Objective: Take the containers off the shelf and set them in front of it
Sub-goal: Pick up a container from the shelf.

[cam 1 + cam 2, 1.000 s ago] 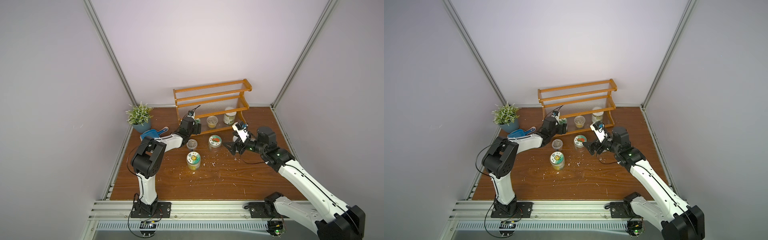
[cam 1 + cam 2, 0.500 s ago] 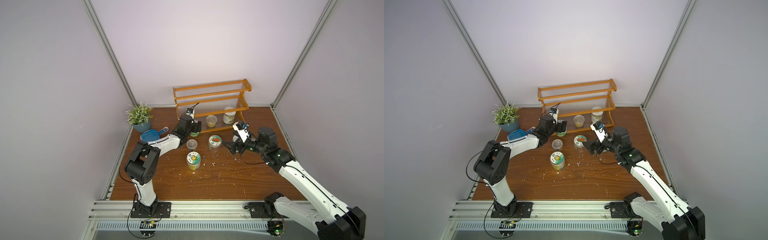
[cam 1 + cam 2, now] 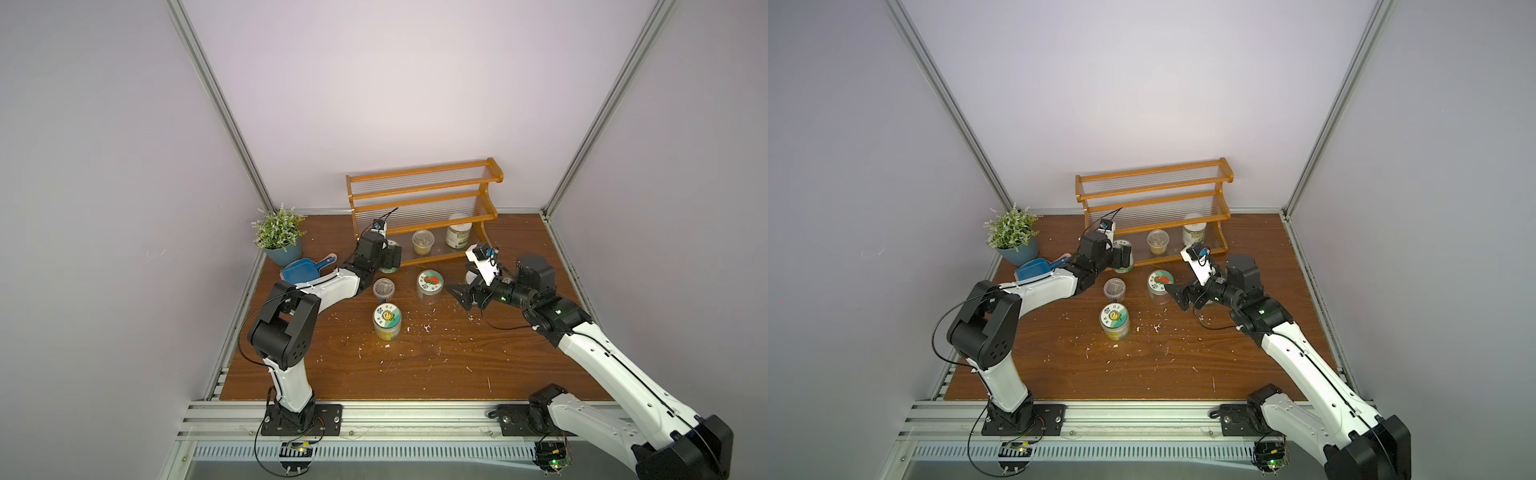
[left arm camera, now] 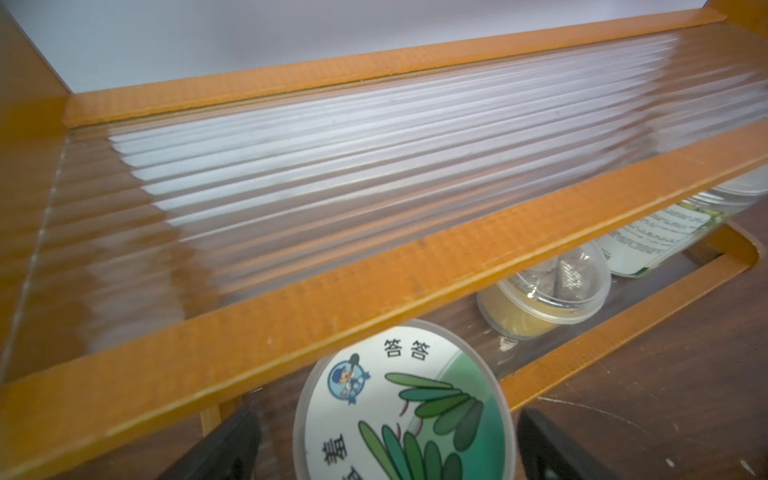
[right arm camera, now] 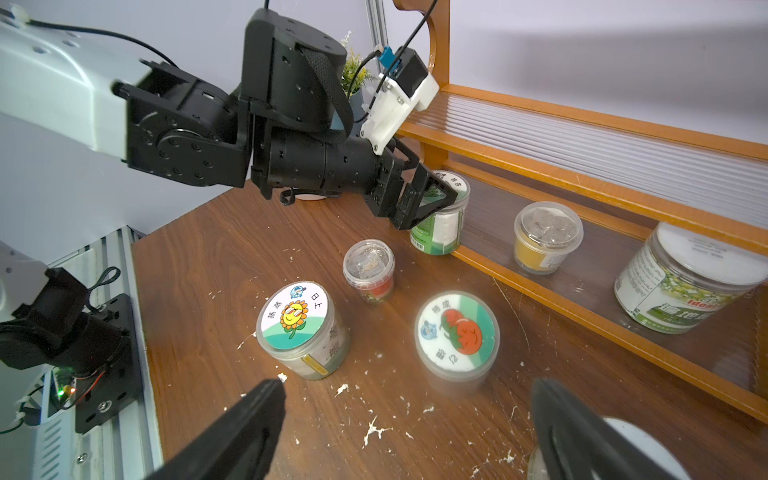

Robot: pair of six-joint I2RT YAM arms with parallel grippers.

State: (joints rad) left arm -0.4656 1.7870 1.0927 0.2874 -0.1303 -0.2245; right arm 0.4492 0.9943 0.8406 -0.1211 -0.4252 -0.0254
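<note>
Over the last second the left gripper point(image 3: 390, 258) has spread its jaws. In the left wrist view its fingers now stand on either side of the green-leaf jar point(image 4: 405, 407), with a clear gap on at least one side, so it is open and the jar stands on its own. The jar has shifted a little forward and sits at the left end of the shelf point(image 3: 424, 172), right by the front rail of the lowest tier. In the right wrist view its base seems to rest on the worktop point(image 3: 415, 365) just in front of that rail, though I cannot be sure it is fully clear. If it is, this jar is delivered, joining the tomato-lid jar point(image 3: 429, 282), the sunflower-lid jar point(image 3: 387, 324) and the small cup point(image 3: 383, 288) in front of the shelf. The yellow cup point(image 3: 422, 243) and the white-lid jar point(image 3: 458, 232) are still on the lowest tier. The left arm reaches low, elbow raised and forearm stretched toward the shelf's left end, with the gripper about level. The right arm has held its place. The right gripper point(image 3: 457, 297) hangs wide open and empty in front of the shelf's right half.
</note>
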